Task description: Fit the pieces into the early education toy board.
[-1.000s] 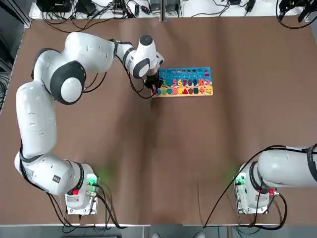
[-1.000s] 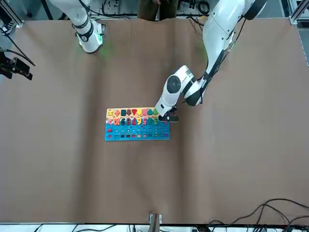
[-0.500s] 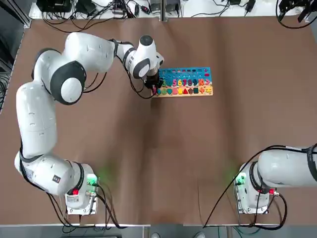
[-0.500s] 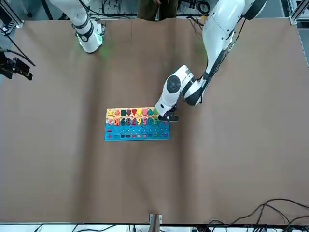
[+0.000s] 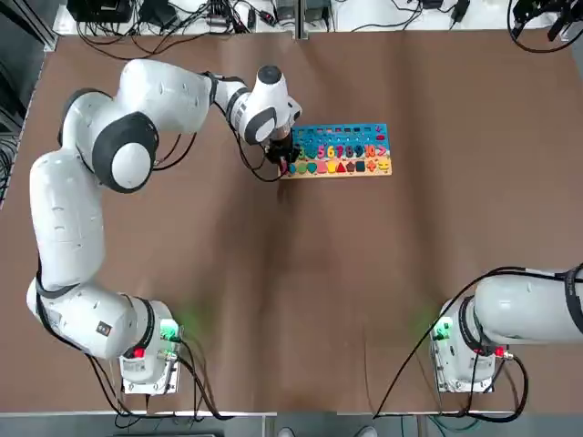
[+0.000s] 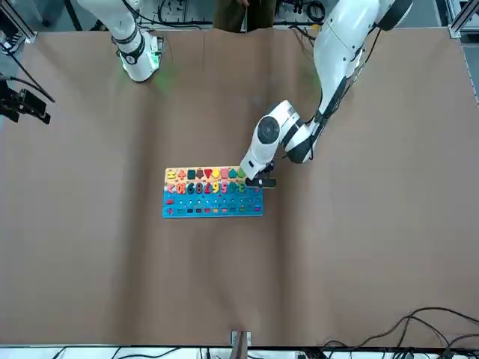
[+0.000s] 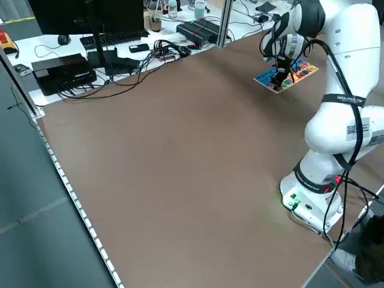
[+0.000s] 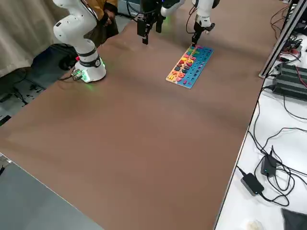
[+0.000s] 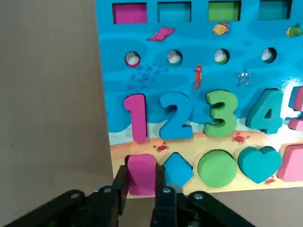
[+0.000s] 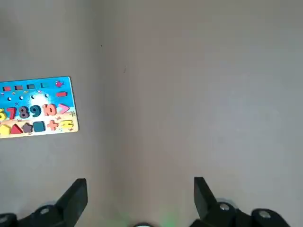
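Observation:
The early education toy board (image 5: 342,137) lies flat at the far middle of the table, blue on top with a tan lower strip of coloured numbers and shapes. My left gripper (image 5: 285,162) stands over the board's left end. In the left wrist view its fingers (image 9: 161,187) are shut on a pink rectangular piece (image 9: 141,170). The piece sits at the corner recess of the tan strip, beside a blue diamond (image 9: 177,169). No other loose pieces show on the table. My right gripper (image 10: 139,182) hangs high off to the board's right, open with nothing in it.
The brown table top (image 5: 301,273) stretches wide around the board. Cables and electronics (image 7: 90,63) lie on the white bench beyond the far edge. The arm bases (image 5: 146,355) stand at the near corners.

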You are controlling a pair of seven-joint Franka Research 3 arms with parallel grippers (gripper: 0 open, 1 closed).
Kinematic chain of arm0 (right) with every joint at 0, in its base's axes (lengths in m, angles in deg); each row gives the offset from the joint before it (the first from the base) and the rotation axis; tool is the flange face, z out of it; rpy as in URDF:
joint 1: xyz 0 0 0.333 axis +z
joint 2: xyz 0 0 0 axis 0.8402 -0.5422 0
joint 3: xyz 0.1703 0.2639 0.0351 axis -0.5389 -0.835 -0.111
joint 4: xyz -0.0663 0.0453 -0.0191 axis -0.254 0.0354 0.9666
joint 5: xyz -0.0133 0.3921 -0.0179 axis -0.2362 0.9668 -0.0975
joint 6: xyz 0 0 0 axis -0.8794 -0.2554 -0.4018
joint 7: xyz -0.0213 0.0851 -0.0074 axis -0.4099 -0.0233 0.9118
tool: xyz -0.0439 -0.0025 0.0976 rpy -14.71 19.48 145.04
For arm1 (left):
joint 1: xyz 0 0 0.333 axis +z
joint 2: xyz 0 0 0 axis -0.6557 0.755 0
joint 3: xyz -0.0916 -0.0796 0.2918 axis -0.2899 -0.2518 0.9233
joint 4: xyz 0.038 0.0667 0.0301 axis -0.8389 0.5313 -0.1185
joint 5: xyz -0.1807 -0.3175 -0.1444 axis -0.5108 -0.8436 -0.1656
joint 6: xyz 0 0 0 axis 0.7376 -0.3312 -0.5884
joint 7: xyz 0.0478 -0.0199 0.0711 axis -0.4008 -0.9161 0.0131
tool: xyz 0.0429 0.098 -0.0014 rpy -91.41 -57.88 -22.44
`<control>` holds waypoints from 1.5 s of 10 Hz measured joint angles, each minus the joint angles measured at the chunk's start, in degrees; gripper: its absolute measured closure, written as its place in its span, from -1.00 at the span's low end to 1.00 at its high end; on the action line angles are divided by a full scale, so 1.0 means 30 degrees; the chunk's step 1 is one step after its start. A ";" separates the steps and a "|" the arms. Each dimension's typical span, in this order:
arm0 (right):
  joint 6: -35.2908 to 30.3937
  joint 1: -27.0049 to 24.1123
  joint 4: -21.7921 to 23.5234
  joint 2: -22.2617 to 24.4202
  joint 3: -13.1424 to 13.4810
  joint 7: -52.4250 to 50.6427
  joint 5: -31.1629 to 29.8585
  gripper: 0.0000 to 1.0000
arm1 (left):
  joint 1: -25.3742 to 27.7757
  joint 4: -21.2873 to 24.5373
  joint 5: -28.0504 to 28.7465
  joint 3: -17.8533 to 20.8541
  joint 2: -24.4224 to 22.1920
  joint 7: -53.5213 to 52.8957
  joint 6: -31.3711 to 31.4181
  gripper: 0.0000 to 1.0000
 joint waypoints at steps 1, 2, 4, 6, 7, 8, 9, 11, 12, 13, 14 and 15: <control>-0.0001 0.0000 0.0000 -0.0002 0.0002 0.0000 0.0000 -0.98 | 0.0001 -0.0007 0.0000 0.0003 0.0000 0.0076 -0.0029 0.47; -0.0001 0.0000 0.0000 -0.0003 0.0005 0.0000 0.0000 -0.98 | 0.0005 -0.0022 0.0000 0.0013 -0.0003 0.0223 -0.0101 0.47; -0.0002 0.0000 0.0000 -0.0006 0.0006 0.0000 0.0000 -0.98 | 0.0009 0.0045 0.0000 0.0036 0.0019 0.0258 -0.0362 0.47; -0.0004 0.0000 0.0000 -0.0008 0.0006 0.0000 0.0000 -0.98 | 0.0009 0.0073 0.0000 0.0036 0.0027 0.0261 -0.0402 0.47; -0.0004 0.0000 0.0000 -0.0008 0.0006 0.0000 0.0000 -0.98 | 0.0009 0.0072 0.0000 0.0036 0.0027 0.0262 -0.0403 0.47; -0.0004 0.0000 0.0000 -0.0008 0.0006 0.0000 0.0000 -0.98 | 0.0009 0.0072 0.0000 0.0036 0.0027 0.0263 -0.0403 0.47; -0.0004 0.0000 0.0000 -0.0008 0.0009 0.0000 0.0000 -0.98 | 0.0009 0.0072 0.0000 0.0036 0.0027 0.0263 -0.0403 0.47; -0.0004 0.0000 0.0000 -0.0009 0.0016 0.0000 0.0000 -0.98 | 0.0009 0.0072 0.0000 0.0036 0.0027 0.0264 -0.0403 0.47; -0.0004 0.0000 0.0000 -0.0009 0.0016 0.0000 0.0000 -0.98 | 0.0009 0.0071 0.0000 0.0036 0.0027 0.0264 -0.0403 0.47; -0.0004 0.0000 0.0000 -0.0009 0.0017 0.0000 0.0000 -0.98 | 0.0009 0.0071 0.0000 0.0036 0.0027 0.0264 -0.0403 0.47; -0.0005 0.0000 0.0000 -0.0009 0.0017 0.0000 0.0000 -0.98 | 0.0009 0.0071 0.0000 0.0036 0.0027 0.0264 -0.0404 0.47; -0.0005 0.0000 0.0000 -0.0009 0.0017 0.0000 0.0000 -0.98 | 0.0009 0.0071 0.0000 0.0036 0.0027 0.0264 -0.0404 0.47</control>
